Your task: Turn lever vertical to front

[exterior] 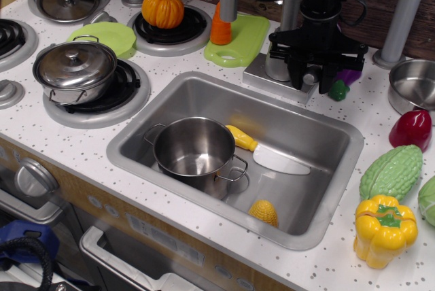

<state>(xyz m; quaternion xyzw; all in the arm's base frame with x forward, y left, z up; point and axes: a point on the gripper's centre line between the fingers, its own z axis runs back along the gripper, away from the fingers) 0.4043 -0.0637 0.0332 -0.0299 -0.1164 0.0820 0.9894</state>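
This is a play kitchen. A shiny sink (pixel 204 94) sits in a white speckled counter (pixel 81 148), just in front of the gripper (pixel 312 77). Round stove burners (pixel 102 100) lie far to the gripper's side, one with a lidded pot (pixel 75 66). Toy food is around: a yellow pepper (pixel 385 230), a pumpkin (pixel 162 10), corn (pixel 264 212). Oven knobs (pixel 30 179) show at the front.

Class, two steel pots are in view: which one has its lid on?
The lidded pot on the stove burner; the other pot sits open in the sink.
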